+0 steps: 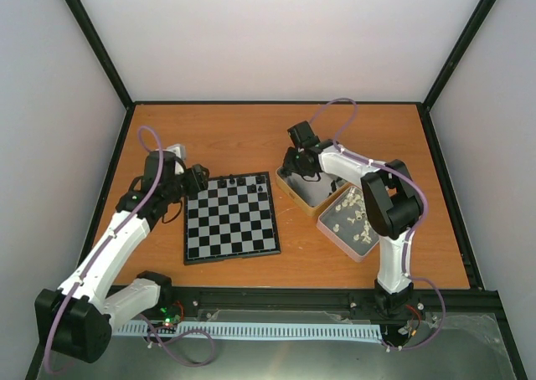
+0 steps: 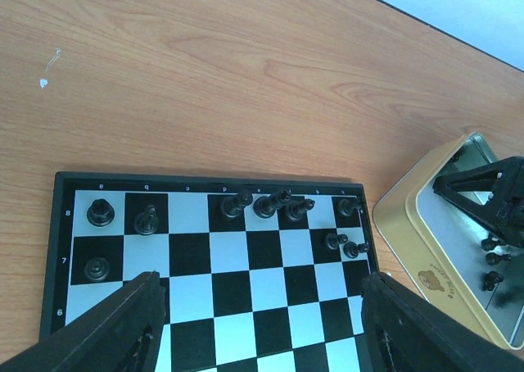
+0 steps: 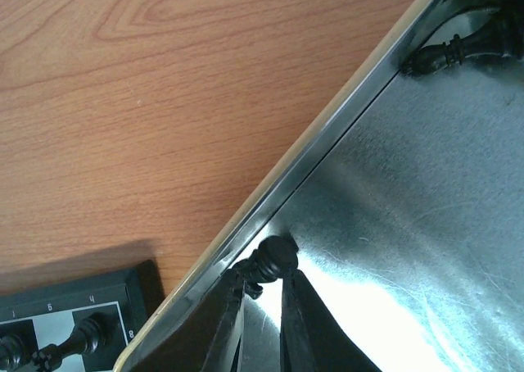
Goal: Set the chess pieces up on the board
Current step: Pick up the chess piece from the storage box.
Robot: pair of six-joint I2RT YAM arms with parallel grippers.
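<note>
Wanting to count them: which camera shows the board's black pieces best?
Left wrist: the black pieces stand distinct on the board. The top view gives specks; the right wrist only a few at one corner.

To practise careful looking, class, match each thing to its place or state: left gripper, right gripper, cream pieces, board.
Column one:
1 left gripper
2 right gripper
3 cream pieces
4 board

Column two:
A lying in a tin
B shut on a black piece
C open, holding nothing
D carries black pieces on its far rows

Pairs: 1-C, 2-B, 3-A, 4-D
</note>
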